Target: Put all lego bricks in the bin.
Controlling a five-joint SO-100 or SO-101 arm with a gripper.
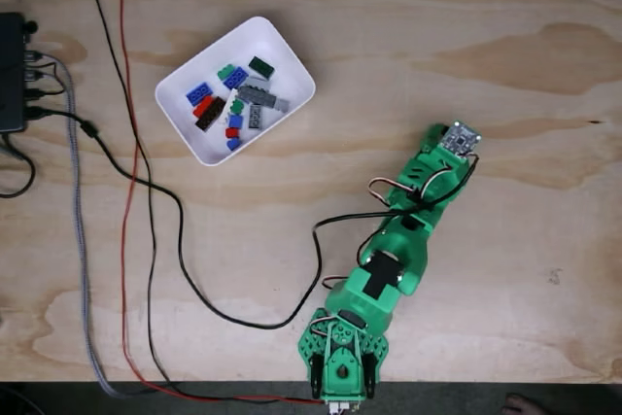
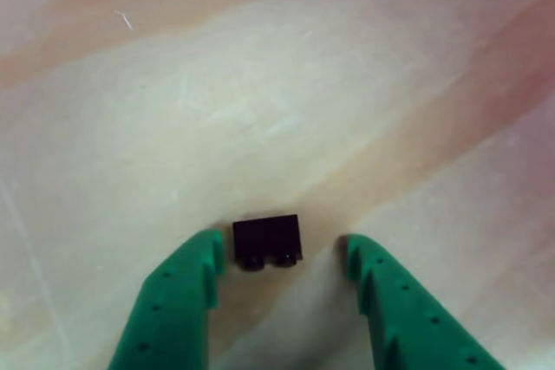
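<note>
**One black brick left, and it's sitting slightly off-center**

Biggest worry first: in the other view our gripper (image 2: pixel 282 257) is partly open around a small black brick (image 2: pixel 267 242), holding nothing yet. The brick sits almost touching the left finger (image 2: pixel 186 288) with a clear gap to the right finger (image 2: pixel 390 288). If we close like this, we think the right finger will shove the brick sideways, or it'll twist and pop out, since it's tiny and slick. It also sits near the fingertips, so a shallow pinch could just flick it forward.

Next worry: the carry. In the fixed view the bin (image 1: pixel 292 55) sits well apart from the arm (image 1: pixel 398 259), up and to the left, with a black cable (image 1: pixel 243 313) looping across the table between them. A loose grip could drop the brick on the way.

The bin already holds a pile of lego bricks (image 1: pixel 238 99), red, blue, green, grey and dark ones.

Surface is a bare plywood table (image 1: pixel 486 46), smooth and pale, so nothing stops a brick from sliding. A red wire (image 1: pixel 124 240) and a grey braided cable (image 1: pixel 80 240) run down the left side, plus a black box (image 1: pixel 12 75) at the edge.
</note>
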